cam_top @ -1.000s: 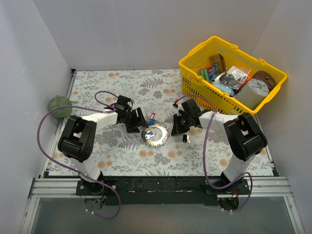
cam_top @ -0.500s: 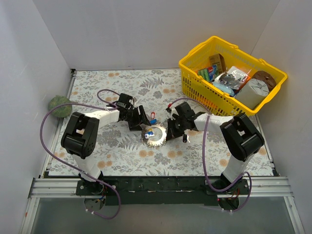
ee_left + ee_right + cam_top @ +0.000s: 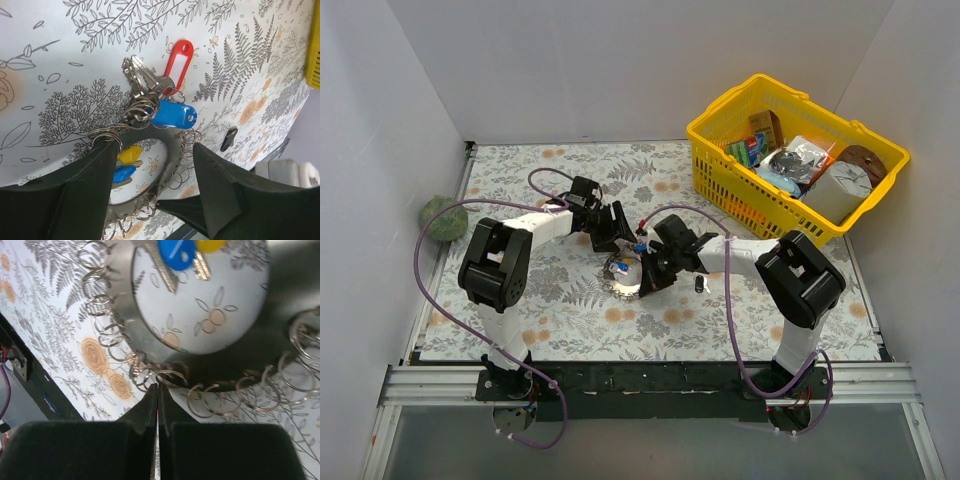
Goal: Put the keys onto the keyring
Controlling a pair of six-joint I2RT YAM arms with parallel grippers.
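Overhead, the keyring (image 3: 620,280) lies half hidden on the table (image 3: 560,305) between my arms, while the left wrist shows my left gripper (image 3: 152,147) spread astride its rim beside the tagged keys (image 3: 150,87), and the right wrist shows my right gripper (image 3: 157,387) pressed closed against its loops.

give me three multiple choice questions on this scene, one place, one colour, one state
1. The yellow plastic basket stands: A) at the far right B) between the arms C) at the near left edge
2. The plastic key tag against the rim of the large beaded metal keyring is: A) green B) blue C) white
3. The right gripper has its fingers: A) wide apart B) around the basket C) pressed together
Key: A, the top view shows it far right; B, the left wrist view shows blue; C, the right wrist view shows no gap.
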